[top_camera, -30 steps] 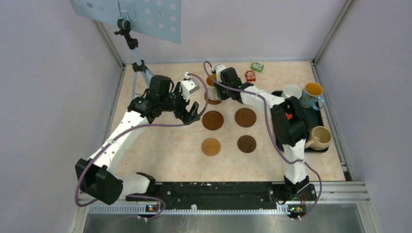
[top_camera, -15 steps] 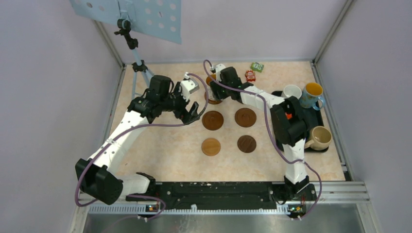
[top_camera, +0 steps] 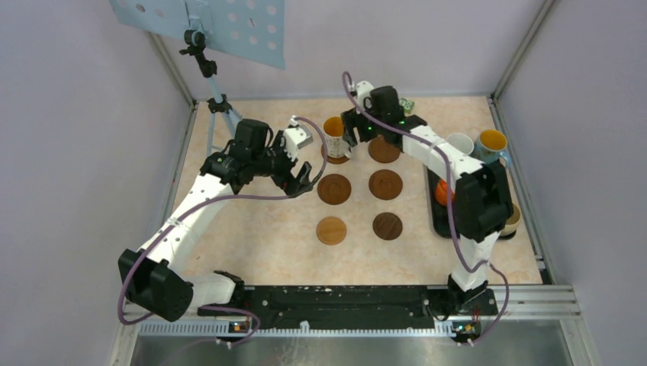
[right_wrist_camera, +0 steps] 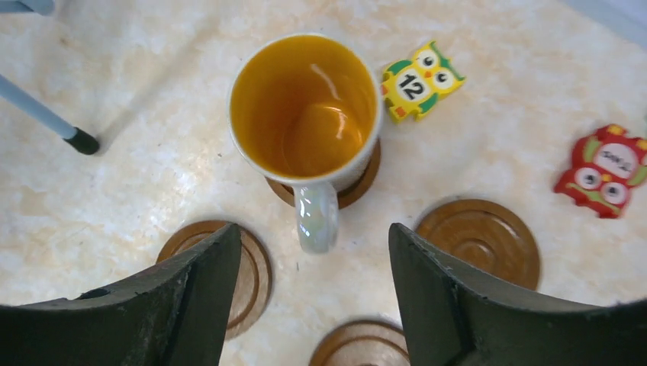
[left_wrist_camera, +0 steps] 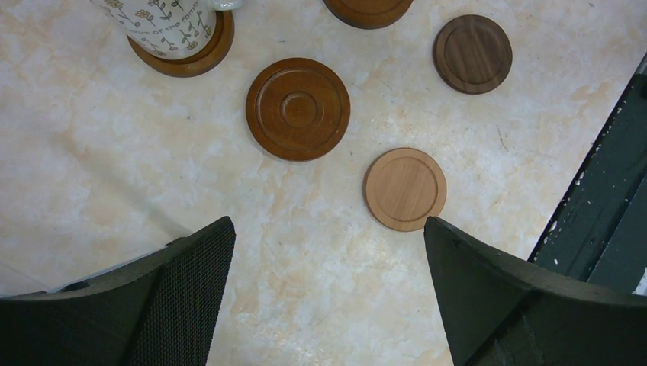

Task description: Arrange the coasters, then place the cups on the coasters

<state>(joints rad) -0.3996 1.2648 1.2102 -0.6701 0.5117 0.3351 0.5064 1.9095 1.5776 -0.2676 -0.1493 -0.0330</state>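
Released the white patterned mug (right_wrist_camera: 305, 107) within the last second and left it upright on the back-left coaster (right_wrist_camera: 358, 183), handle toward the right wrist camera. Opened the right gripper (right_wrist_camera: 313, 240) from nearly closed to wide, with nothing between its fingers, and drew it back from the mug toward the rear of the table. Uncovered thereby the neighbouring coaster (top_camera: 384, 149) of the back row, hidden under the arm a moment earlier. Kept the left gripper (left_wrist_camera: 328, 226) where it was, spread fully and empty, hovering over the marbled table (left_wrist_camera: 91, 152) near the middle-row coaster (left_wrist_camera: 297, 109). Counted six coasters in three rows of two, five of them bare. Judged one cup placed, five to go. Saw a plain white mug (top_camera: 458, 142), a light blue mug (top_camera: 492, 143) and an orange mug (top_camera: 441, 191) at the black tray (top_camera: 435, 221) on the right. Made out only a sliver of the beige mug (top_camera: 513, 219) behind the arm; found no dark green one. Expected next a reach by the right arm to the tray.
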